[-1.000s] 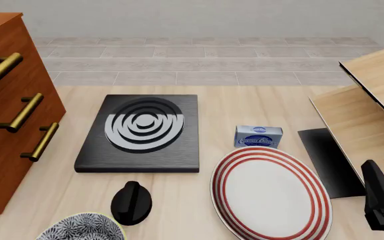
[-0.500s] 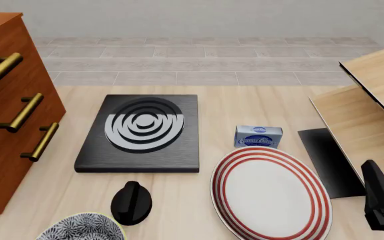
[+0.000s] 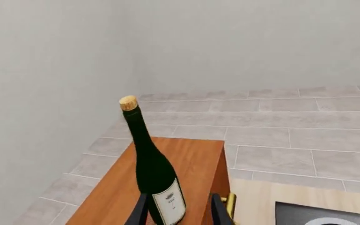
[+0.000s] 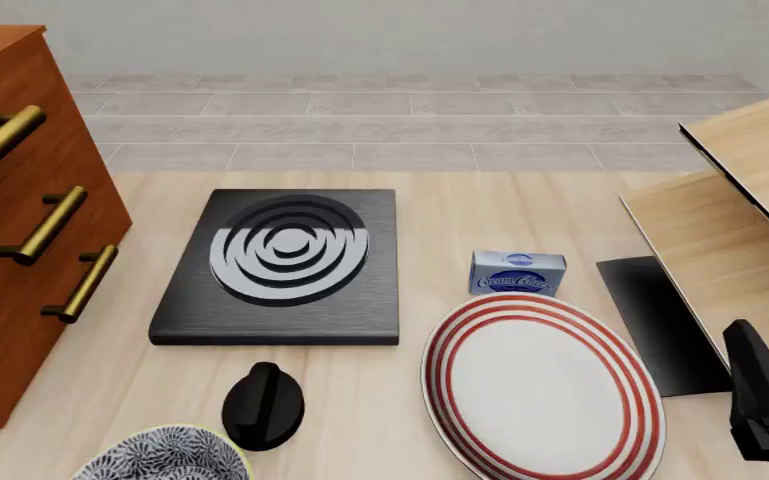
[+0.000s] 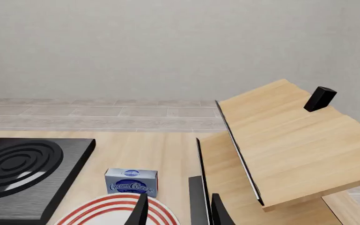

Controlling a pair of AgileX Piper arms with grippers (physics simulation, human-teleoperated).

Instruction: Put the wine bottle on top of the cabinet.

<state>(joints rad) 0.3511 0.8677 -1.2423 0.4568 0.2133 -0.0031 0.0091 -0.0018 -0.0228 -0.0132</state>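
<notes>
Fingertips (image 3: 141, 212) of my left gripper (image 3: 178, 213) flank the wine bottle (image 3: 155, 176), not gripping it, on the cabinet (image 3: 167, 180) top (base hidden). Placement step; nothing is left to lower or release.

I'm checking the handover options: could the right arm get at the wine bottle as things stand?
Probably not. The wine bottle stands on the cabinet at the table's far left between the left gripper's fingers, while the right gripper hovers over the striped plate.
</notes>
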